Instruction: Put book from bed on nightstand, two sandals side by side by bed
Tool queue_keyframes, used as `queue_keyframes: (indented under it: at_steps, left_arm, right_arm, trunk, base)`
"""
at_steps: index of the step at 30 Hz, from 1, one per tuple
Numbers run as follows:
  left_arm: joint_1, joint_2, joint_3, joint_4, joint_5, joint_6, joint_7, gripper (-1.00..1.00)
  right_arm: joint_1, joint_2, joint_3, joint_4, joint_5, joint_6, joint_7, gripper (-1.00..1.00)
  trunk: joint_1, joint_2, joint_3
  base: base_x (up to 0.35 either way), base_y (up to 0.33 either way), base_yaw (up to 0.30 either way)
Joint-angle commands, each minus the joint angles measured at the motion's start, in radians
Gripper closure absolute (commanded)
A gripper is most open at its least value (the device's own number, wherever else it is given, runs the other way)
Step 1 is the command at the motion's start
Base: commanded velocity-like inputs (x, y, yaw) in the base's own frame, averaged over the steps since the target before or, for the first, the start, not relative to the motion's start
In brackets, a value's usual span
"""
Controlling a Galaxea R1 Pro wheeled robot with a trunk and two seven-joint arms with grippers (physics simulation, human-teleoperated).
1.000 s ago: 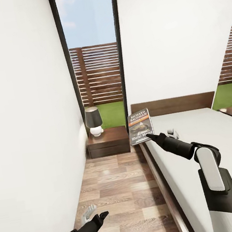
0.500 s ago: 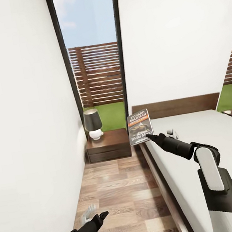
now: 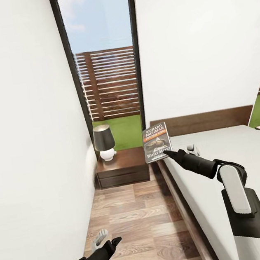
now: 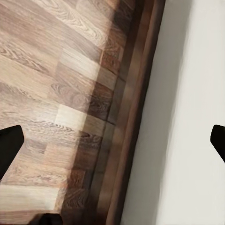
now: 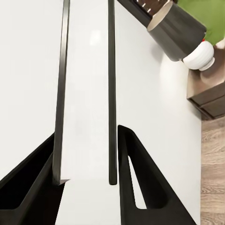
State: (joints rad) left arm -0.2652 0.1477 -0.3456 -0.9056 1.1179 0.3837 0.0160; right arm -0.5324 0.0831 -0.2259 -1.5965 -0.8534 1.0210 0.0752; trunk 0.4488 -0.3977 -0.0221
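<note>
My right gripper (image 3: 167,153) is shut on the lower edge of the book (image 3: 156,142), holding it upright in front of the bed's far left corner, cover facing me. In the right wrist view the book (image 5: 87,93) runs edge-on between both black fingers (image 5: 133,178). The nightstand (image 3: 121,166) with its black-shaded lamp (image 3: 104,141) stands just left of the book, against the window. The bed (image 3: 232,148) stretches along the right. My left gripper (image 3: 109,238) hangs open low over the floor, and its wrist view looks down on the bed frame (image 4: 136,93). The two sandals are out of view.
A white wall (image 3: 27,141) closes in the left, leaving a narrow aisle of wood-plank floor (image 3: 134,216) between it and the bed. A tall dark-framed window (image 3: 106,67) rises behind the nightstand. The headboard (image 3: 208,121) runs along the back wall.
The whole view has crept closer to the window and nightstand, so the camera has moved. The book stays held in my right gripper, and both arms keep their pose.
</note>
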Motion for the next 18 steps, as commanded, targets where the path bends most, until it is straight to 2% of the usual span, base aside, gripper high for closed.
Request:
queue_keyframes:
  at_steps: [1,5,13,18]
  left_arm:
    - [-0.001,0.001,-0.002,0.002,0.006,0.001,0.004,-1.0]
    - [-0.001,0.001,-0.002,0.008,0.006,0.001,0.005,-1.0]
    - [-0.002,0.001,-0.001,0.022,0.007,0.001,0.007,-1.0]
    - [-0.001,0.001,-0.001,0.024,0.007,0.001,0.007,-1.0]
  right_arm:
    - [-0.002,0.001,-0.002,0.003,0.0,0.007,0.009,1.0]
    - [-0.004,0.001,-0.002,0.02,-0.001,0.009,0.009,1.0]
    - [-0.012,0.001,-0.004,0.129,0.0,0.009,0.009,1.0]
    - [-0.014,0.003,0.007,0.158,0.002,0.006,0.009,1.0]
  trunk:
    - [0.001,-0.002,-0.002]
    - [0.001,-0.002,-0.002]
    - [0.001,-0.002,-0.002]
    - [0.001,-0.002,-0.002]
  base:
    - [0.314,0.093,0.0]
    - [0.314,0.096,0.0]
    - [0.314,0.103,0.0]
    - [0.314,0.107,0.0]
